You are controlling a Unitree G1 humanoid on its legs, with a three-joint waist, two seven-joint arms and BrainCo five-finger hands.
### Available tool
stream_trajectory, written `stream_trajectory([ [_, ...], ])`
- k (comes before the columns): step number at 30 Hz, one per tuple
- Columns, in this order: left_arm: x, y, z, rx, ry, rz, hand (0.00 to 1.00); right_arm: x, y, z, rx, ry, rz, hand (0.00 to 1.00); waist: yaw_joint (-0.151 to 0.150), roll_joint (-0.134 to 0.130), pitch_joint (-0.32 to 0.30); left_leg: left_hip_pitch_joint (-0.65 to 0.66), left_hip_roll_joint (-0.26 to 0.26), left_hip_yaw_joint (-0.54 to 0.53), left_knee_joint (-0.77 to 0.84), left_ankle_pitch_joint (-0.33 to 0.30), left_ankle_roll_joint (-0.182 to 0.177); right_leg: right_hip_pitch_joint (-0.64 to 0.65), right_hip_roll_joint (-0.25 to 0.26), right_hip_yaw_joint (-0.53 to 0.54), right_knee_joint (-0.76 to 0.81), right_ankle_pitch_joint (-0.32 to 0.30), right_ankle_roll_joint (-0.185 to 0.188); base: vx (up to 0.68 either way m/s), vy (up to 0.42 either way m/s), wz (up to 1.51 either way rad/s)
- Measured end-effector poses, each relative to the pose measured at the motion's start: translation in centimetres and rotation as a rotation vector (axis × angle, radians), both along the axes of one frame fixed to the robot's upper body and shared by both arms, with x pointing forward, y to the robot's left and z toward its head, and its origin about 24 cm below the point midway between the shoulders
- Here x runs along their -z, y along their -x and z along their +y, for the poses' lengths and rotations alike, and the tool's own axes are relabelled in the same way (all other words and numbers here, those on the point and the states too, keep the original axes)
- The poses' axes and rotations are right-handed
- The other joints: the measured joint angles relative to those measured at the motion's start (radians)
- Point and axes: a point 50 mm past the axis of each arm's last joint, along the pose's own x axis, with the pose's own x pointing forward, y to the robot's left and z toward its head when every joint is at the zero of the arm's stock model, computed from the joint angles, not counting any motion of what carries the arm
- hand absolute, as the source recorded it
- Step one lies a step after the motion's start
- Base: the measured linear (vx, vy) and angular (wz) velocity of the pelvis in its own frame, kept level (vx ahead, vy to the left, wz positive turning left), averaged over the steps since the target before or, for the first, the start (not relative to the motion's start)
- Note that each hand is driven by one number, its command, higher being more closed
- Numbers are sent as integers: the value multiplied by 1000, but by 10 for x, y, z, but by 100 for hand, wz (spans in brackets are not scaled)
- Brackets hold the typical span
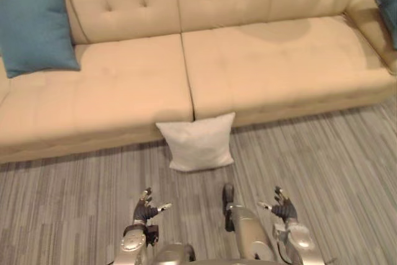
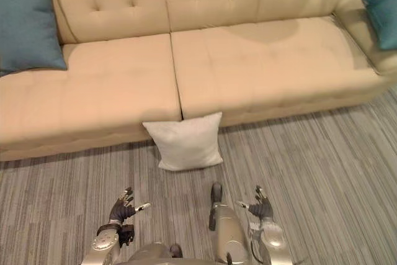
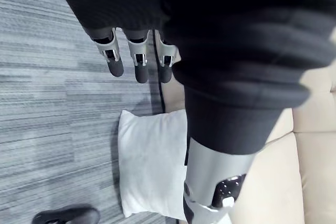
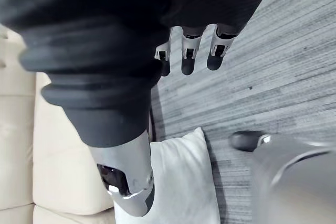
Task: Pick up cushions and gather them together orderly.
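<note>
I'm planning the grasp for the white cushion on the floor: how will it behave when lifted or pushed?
The white cushion looks plump and soft-edged, so it is probably light and will dent under a grip rather than stay stiff. Its cloth cover on the grey striped floor may drag rather than slide. Square-cornered, it should not roll.

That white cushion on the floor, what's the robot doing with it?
Nothing yet. The white cushion leans against the front of the beige sofa, untouched. The robot faces it with left hand and right hand open and empty, short of it. One blue cushion sits at the sofa's left end, a second blue cushion at its right.
</note>
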Motion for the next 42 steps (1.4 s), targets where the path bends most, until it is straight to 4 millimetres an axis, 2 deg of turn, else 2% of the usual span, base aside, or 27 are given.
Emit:
stream_trajectory([
  [1,2,2,-1,-3,3,9,0,-1,-1,1,-1,-2,-8,0,-11,5,4,-60,37,7,181,53,-26,51,2,-33,13,-49,-12,480,-213,64],
  [2,2,2,-1,-2,3,12,0,-1,-1,1,-1,-2,-8,0,-13,6,4,-77,48,11,233,75,-28,68,4,-39,10,-57,-16,365,-167,48],
  [3,2,3,-2,-1,3,13,0,-1,-1,2,1,-5,-8,0,-7,4,5,-114,86,27,340,68,-31,111,10,-48,-8,-69,-23,422,-193,23],
  [4,2,3,-4,-1,9,12,0,-3,-2,6,9,-14,-26,0,15,3,7,-168,149,100,470,46,5,202,26,-61,-59,-85,-34,467,-188,22],
  [5,2,2,-8,-3,21,6,0,-7,-4,1,37,-7,-48,0,22,1,6,-210,169,141,463,27,36,263,27,-76,-105,-86,-34,353,-125,19],
  [7,1,0,-12,-3,35,-3,0,-10,-9,-1,49,-1,-71,0,30,7,4,-271,165,174,341,21,46,310,26,-75,-149,-85,-34,296,-36,2],
  [9,2,1,-12,-7,34,2,0,-10,-12,-3,56,1,-72,0,43,10,4,-305,140,159,151,26,39,323,23,-62,-164,-90,-26,250,56,-20],
  [10,2,2,-12,-9,35,6,0,-9,-9,-7,76,5,-61,0,45,19,1,-307,110,113,-12,78,12,332,24,-54,-159,-106,0,190,99,-18],
  [11,3,3,-12,-10,37,7,0,-8,-8,-8,81,11,-54,0,45,28,-1,-307,104,99,-61,140,18,333,31,-50,-150,-116,13,220,149,-29],
  [12,3,2,-10,-15,31,11,0,-5,-6,-8,89,14,-35,0,49,24,5,-296,92,90,-61,183,46,334,23,-30,-126,-133,29,168,143,-18],
  [13,3,3,-7,-28,28,14,0,-4,-3,-8,93,14,-27,0,49,14,0,-287,74,92,-76,180,50,333,2,-20,-123,-144,46,157,140,-11],
  [16,5,7,1,-53,11,29,0,-3,-2,-7,78,30,-16,0,52,6,4,-287,41,118,-81,162,76,301,-30,1,-79,-172,74,94,125,-6],
  [18,4,4,9,-65,-21,27,0,-6,-12,-5,61,42,-35,0,61,0,21,-320,33,131,-49,145,87,249,-44,16,-27,-194,83,14,81,-18],
  [21,-11,-22,24,-127,-31,-56,0,-19,-38,-4,72,59,-109,0,75,-3,75,-457,55,142,73,107,102,116,-47,36,76,-211,86,-79,67,-14],
  [25,-36,-61,35,-178,-27,-191,0,-40,-69,-1,72,67,-209,0,77,-16,149,-610,86,144,213,48,111,-34,-45,45,198,-244,86,-142,38,-10],
  [27,-57,-89,37,-218,-2,-288,0,-57,-92,-2,78,83,-280,0,75,-17,174,-748,100,144,295,31,124,-174,-45,54,272,-252,87,-184,32,-13],
  [29,-74,-109,37,-233,12,-360,0,-72,-108,-3,83,92,-334,0,74,-17,197,-829,107,141,337,27,132,-252,-45,59,311,-252,87,-128,34,-9],
  [31,-110,-143,39,-286,56,-497,0,-107,-143,-2,104,97,-460,0,72,-18,244,-973,123,137,412,23,145,-395,-42,65,379,-252,87,-121,19,-10],
  [32,-115,-147,40,-293,65,-516,0,-114,-148,-2,105,98,-481,0,72,-18,246,-996,124,136,421,24,148,-418,-42,65,393,-252,87,-93,8,-4],
  [34,-154,-175,41,-345,121,-643,0,-157,-180,-2,108,116,-607,0,74,-18,264,-1154,137,135,502,25,150,-579,-42,74,478,-259,85,-80,4,-6],
  [35,-162,-180,41,-358,138,-669,0,-168,-187,-1,110,116,-640,0,73,-18,265,-1187,139,134,519,25,150,-614,-43,75,499,-262,86,-74,-5,-3],
  [37,-188,-195,40,-378,173,-746,0,-207,-210,1,119,102,-738,0,77,-17,267,-1291,158,137,582,25,151,-719,-43,75,568,-268,83,-88,-31,-1],
  [38,-203,-202,37,-376,198,-791,0,-232,-220,5,120,95,-805,0,78,-16,267,-1343,168,138,615,25,152,-774,-43,75,605,-271,80,-94,-41,-2],
  [39,-208,-205,35,-374,208,-806,0,-242,-224,7,118,90,-831,0,78,-16,267,-1362,171,138,626,25,152,-792,-43,75,617,-275,80,-113,-40,3],
  [41,-234,-217,26,-351,243,-873,0,-278,-236,15,125,54,-917,0,76,-16,267,-1437,177,133,668,21,159,-876,-44,79,673,-281,76,-131,-43,3],
  [42,-239,-219,25,-348,251,-887,0,-284,-238,17,126,49,-931,0,76,-16,267,-1454,180,133,676,21,159,-893,-43,79,683,-281,76,-151,-50,-2],
])
